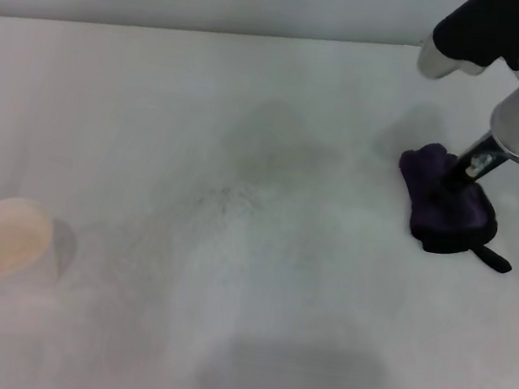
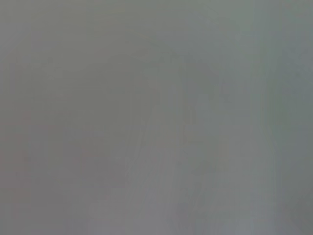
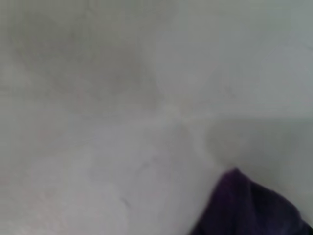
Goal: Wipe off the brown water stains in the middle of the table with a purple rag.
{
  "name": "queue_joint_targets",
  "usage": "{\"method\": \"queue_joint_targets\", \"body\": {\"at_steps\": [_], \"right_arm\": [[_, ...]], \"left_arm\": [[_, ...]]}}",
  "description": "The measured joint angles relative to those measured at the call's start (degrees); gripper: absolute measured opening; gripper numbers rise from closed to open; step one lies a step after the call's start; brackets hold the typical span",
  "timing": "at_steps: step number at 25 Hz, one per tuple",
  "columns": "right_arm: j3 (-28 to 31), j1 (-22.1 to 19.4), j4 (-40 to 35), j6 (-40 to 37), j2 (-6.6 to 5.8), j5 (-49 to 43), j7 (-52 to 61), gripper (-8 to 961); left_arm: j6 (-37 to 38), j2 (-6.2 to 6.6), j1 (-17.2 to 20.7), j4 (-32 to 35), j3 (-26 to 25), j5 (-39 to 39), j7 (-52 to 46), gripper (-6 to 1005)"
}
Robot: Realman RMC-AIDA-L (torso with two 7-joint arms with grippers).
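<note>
The right claw (image 1: 457, 180) presses into the purple rag (image 1: 446, 209) at the table's (image 1: 158, 93) far right, its grip impossible to tell, and only a faint smear (image 1: 265, 157) remains mid-table.

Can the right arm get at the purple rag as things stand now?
Probably yes. The right gripper is already down on the purple rag on the right of the table, with nothing between them. Whether it has closed on the cloth isn't visible.

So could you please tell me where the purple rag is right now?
In the head view the purple rag lies on the table's right side, under the right pincer, far from the paper cup.
</note>
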Motion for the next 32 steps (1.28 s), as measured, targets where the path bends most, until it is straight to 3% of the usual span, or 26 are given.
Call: {"method": "queue_joint_targets", "body": {"at_steps": [7, 15, 20, 25, 32], "right_arm": [[9.3, -2.2, -6.2, 1.3, -0.31, 3.0, -4.0, 386], [20.7, -8.3, -11.2, -6.6, -0.26, 6.7, -9.2, 386], [22.9, -14.1, -9.4, -14.1, -0.39, 18.2, -17.8, 387], [24.8, -19.6, -4.2, -23.2, -0.45, 36.3, -31.3, 387], [39.6, -21.8, 9.8, -19.9, -0.56, 61.2, -59.2, 387]], "left_arm": [[0.0, 0.05, -0.6, -0.1, 0.2, 0.1, 0.0, 892], [-0.1, -0.05, -1.7, 0.0, 0.4, 0.3, 0.0, 892], [-0.1, -0.14, -2.5, 0.7, 0.4, 0.4, -0.1, 892], [-0.2, -0.13, -3.5, 1.5, 0.3, 0.4, 0.0, 892], [-0.5, -0.24, -4.0, 2.6, 0.1, 0.1, 0.2, 892]]}}
